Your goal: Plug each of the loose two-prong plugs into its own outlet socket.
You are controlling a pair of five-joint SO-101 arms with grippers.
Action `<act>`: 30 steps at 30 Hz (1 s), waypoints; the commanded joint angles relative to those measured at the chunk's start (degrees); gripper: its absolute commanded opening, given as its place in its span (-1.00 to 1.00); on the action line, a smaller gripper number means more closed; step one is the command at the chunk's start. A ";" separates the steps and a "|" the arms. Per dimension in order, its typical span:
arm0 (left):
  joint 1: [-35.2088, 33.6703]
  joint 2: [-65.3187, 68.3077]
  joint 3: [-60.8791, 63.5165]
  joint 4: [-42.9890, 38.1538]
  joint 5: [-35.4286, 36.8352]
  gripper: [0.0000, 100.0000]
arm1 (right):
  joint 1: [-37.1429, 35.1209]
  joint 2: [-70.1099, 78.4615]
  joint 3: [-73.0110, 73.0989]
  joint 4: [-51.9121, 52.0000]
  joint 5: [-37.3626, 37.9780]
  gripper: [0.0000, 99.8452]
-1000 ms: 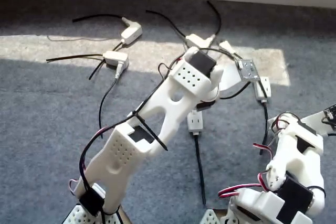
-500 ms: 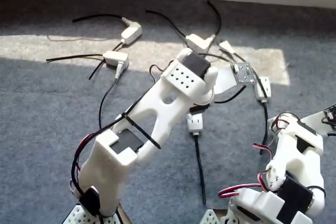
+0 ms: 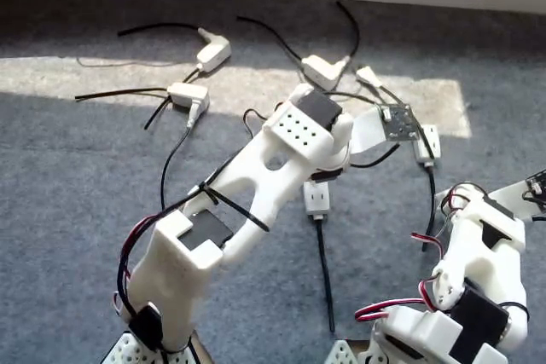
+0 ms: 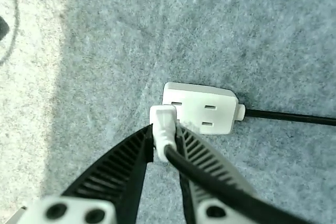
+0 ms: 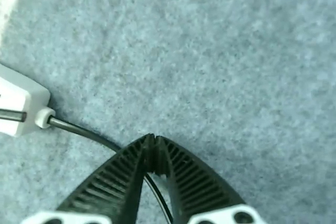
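1. The left gripper [image 4: 164,132] is clamped on a white two-prong plug [image 4: 163,121]. Its 2 black ribbed fingers [image 4: 128,161] press on either side of the plug body.
2. The plug's black cable [image 4: 210,179] runs back between the fingers toward the wrist.
3. A white outlet socket [image 4: 199,107] lies flat on the grey felt tabletop [image 4: 252,30], just ahead of the gripper. The front end of the held plug touches the socket at 1 corner. The prongs are hidden, so I cannot tell whether they sit in the slots.
4. A black cord [image 4: 289,116] leaves the socket's far end.
5. In the high view the left arm [image 3: 281,159] stretches over the middle of the tabletop, with the same socket [image 3: 316,198] partly under its wrist.
6. The right gripper [image 5: 152,153] has its fingers pressed together with nothing between them. It hangs above a thin black cord [image 5: 86,132] that leads to a white connector block [image 5: 18,106] nearby.
7. The right arm [image 3: 478,287] sits folded, well apart from the left gripper's socket.
8. Several more white cord ends [image 3: 200,74] lie in a sunlit strip.
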 commanded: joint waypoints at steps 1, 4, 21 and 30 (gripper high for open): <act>-0.13 -0.48 3.65 -3.34 0.53 -0.99 | 0.13 -0.13 -0.31 -0.84 -0.18 -0.99; -0.22 -0.84 7.87 -5.63 0.53 -0.99 | 0.13 -0.13 -0.31 -0.84 -0.18 -0.99; 4.70 -1.01 10.33 -8.09 3.52 -0.99 | 0.13 -0.13 -0.22 -2.15 -0.18 -0.99; 5.76 -1.01 9.89 -6.15 3.52 -0.99 | 0.13 -0.13 -0.22 -2.15 -0.18 -0.99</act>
